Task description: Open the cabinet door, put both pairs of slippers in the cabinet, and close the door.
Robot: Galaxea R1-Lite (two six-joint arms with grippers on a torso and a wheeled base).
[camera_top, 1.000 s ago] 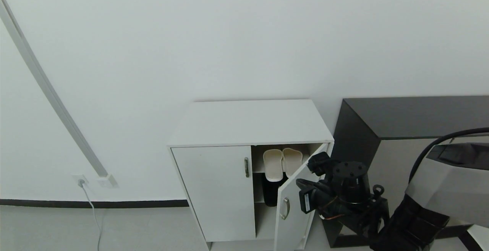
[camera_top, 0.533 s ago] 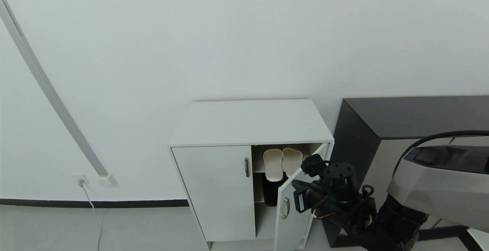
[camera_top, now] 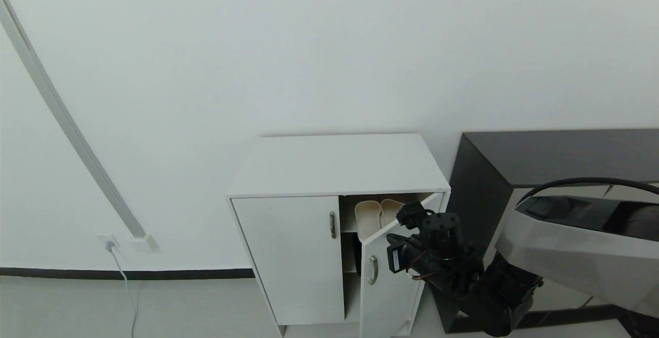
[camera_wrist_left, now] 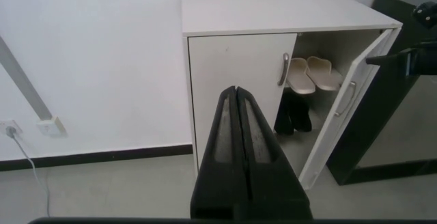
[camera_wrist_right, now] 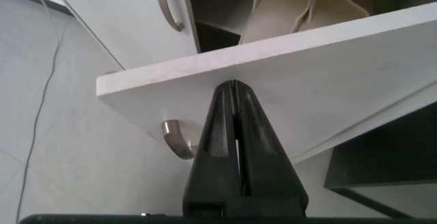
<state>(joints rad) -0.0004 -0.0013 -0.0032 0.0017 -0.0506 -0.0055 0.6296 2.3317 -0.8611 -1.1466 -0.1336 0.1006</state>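
Observation:
A white cabinet stands against the wall, its left door shut and its right door partly ajar. A beige pair of slippers lies on the upper shelf, and a black pair stands on the shelf below. My right gripper is shut and presses its tip against the outer face of the right door, near the top edge and above the handle. My left gripper is shut on nothing and hangs well back from the cabinet, in front of its left door.
A dark cabinet stands right beside the white one, close behind my right arm. A wall socket with a cable and a slanting grey conduit are to the left. Bare floor runs in front of the left door.
My right gripper has moved left against the right door, swinging it further toward shut. Less of the slippers shows in the gap.

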